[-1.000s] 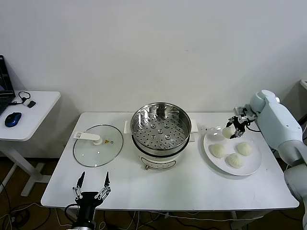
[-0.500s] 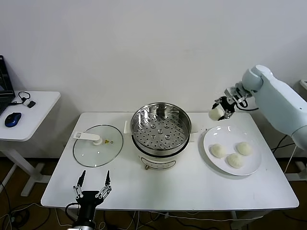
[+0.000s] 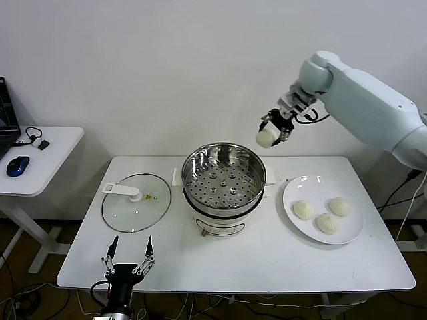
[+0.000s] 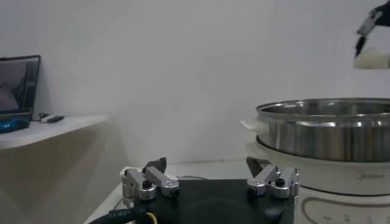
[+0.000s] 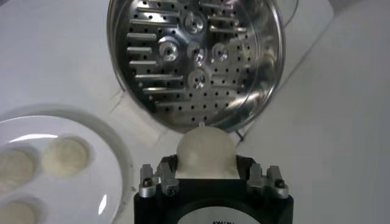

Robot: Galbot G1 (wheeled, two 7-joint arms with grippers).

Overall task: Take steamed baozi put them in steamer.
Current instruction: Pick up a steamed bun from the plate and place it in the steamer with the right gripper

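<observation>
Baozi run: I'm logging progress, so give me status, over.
Right pincer shut on one baozi, in the air beside the steamer rim. Left pincer open, parked low. Three baozi on the plate. Steamer tray bare, nothing blocking.

A glass lid (image 3: 136, 202) and white plate (image 3: 353, 227) lie on the white table (image 3: 267, 257); a blue mouse (image 3: 17, 165) sits on a side desk (image 3: 50, 160).

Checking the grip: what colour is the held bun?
Cream-white baozi, clearest in the right wrist view.

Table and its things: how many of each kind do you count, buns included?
Baozi: 4 – one in the right end effector, three on the plate
Steamer: 1
Glass lid: 1
Plate: 1
Total: 7
</observation>
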